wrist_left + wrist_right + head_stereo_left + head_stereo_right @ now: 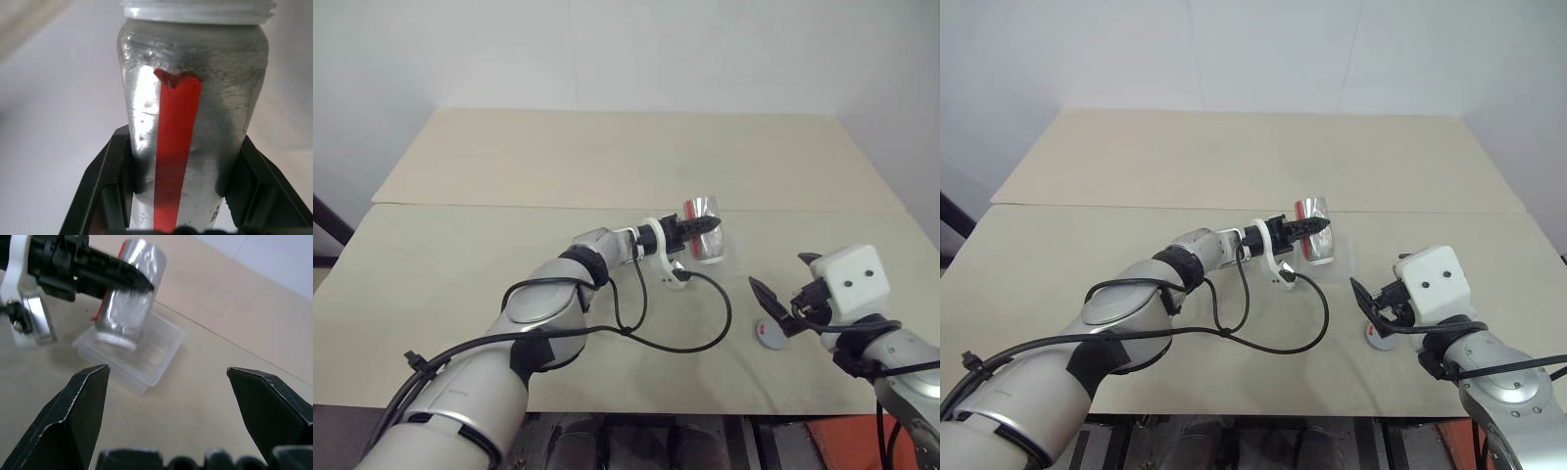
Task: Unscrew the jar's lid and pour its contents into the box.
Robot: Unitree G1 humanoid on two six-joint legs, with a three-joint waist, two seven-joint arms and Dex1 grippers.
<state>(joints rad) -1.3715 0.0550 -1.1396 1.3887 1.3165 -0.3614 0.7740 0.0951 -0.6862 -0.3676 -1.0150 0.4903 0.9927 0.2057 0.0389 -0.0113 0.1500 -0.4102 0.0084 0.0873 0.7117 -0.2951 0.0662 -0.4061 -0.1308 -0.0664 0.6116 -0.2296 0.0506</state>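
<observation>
left arm [558,294] reaches forward, fingers [110,171] clamped; right fingers [83,406] spread wide.

Shiny, scuffed silver jar [193,122], glossy red stripe, clear plastic threaded neck. The box [146,352] is see-through ribbed plastic. Matt beige worktop [509,196]. Left end effector [183,191]: matt black plastic fingers.

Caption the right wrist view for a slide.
Left gripper tips the open jar mouth-down over the clear box; right gripper waits open.
</observation>
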